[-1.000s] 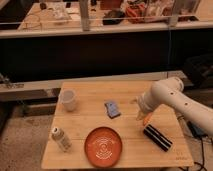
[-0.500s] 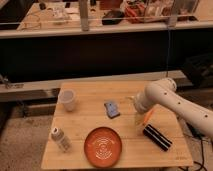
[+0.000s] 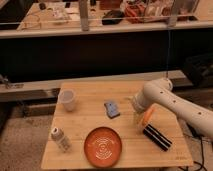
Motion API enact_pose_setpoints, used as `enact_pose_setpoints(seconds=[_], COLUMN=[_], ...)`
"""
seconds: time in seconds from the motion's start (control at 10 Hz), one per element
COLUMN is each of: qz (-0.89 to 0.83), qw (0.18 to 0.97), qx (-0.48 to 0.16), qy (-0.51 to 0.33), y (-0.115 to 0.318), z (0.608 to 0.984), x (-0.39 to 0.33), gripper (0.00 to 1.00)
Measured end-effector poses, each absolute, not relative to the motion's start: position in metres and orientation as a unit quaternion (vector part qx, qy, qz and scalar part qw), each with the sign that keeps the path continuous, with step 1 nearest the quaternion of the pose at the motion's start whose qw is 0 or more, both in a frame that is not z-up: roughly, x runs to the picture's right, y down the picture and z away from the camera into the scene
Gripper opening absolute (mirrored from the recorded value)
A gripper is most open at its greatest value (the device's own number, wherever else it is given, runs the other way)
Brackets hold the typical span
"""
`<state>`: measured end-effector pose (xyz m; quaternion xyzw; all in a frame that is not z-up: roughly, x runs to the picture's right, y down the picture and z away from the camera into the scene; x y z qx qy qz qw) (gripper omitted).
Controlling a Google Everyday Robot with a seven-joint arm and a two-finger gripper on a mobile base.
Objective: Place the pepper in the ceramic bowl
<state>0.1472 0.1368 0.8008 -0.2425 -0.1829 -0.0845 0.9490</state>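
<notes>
The pepper, a small slim orange piece, lies on the wooden table at the right, just behind a black ribbed bar. My gripper hangs from the white arm, which reaches in from the right. It is right beside the pepper, on its left and low over the table. Whether it touches the pepper does not show. The ceramic bowl, a wide orange-red dish with a white swirl, sits near the table's front edge, down and left of the gripper.
A white cup stands at the back left. A white shaker bottle stands at the front left. A small blue object rests mid-table between the cup and the gripper. A dark counter runs behind the table.
The arm's wrist has shifted a little to the left and come down beside the pepper. The pepper, the bowl and the other things have stayed in place.
</notes>
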Motion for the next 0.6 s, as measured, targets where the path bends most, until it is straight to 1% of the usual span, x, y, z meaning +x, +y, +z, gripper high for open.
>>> enact_pose_setpoints(seconds=[0.6], qz=[-0.089], qw=[0.945], qx=[-0.261], qy=[-0.176], y=[0.142], z=[0.821], x=[0.152], gripper=[0.8])
